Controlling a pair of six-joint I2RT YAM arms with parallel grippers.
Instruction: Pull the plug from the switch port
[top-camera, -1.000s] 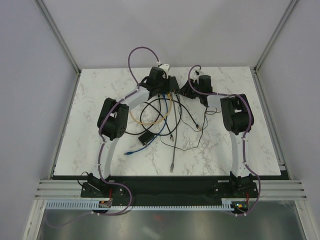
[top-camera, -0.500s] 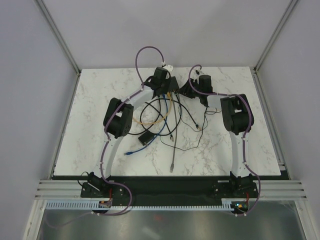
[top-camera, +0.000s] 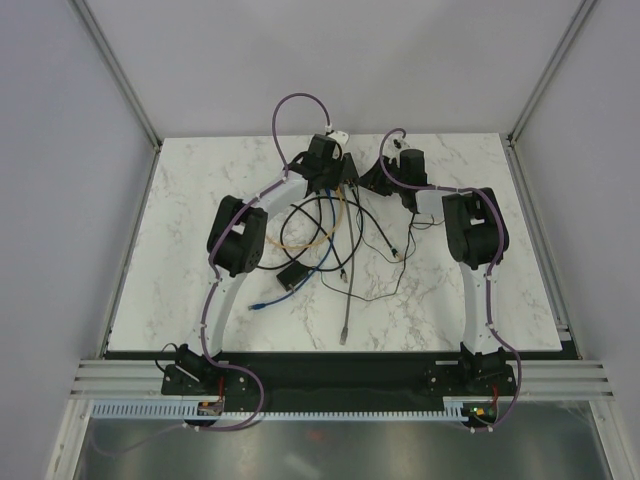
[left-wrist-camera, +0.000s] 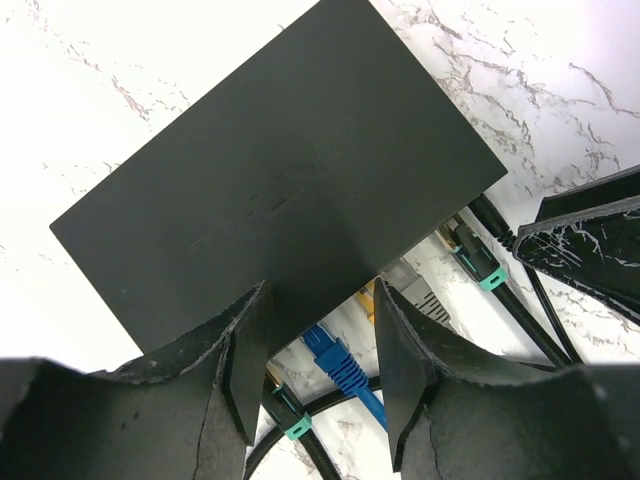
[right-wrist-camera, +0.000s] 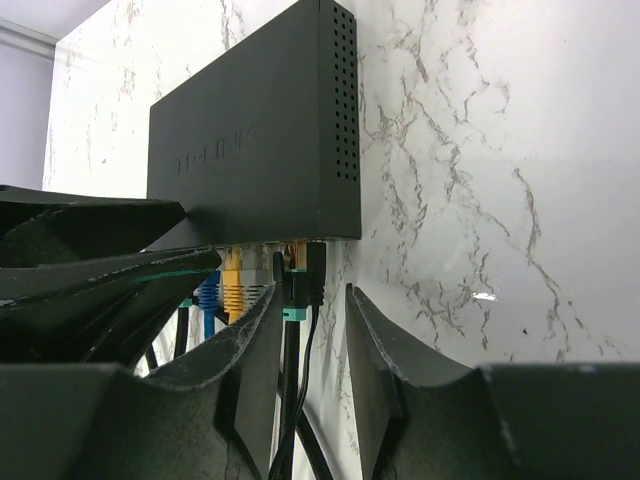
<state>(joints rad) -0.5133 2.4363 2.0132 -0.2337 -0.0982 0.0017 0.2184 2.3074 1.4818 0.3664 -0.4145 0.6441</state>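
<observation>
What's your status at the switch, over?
Left gripper open, astride blue plug. Right gripper open, at black plug. Both seated in switch. Neighbouring plugs crowd either side.

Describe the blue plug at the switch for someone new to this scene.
On the marble table, find the flat black switch at the far middle. In the row of plugs along its socket side, the blue plug sits beside the yellow plug. Only it is bright blue; the others are yellow, grey or black with teal tabs.
</observation>
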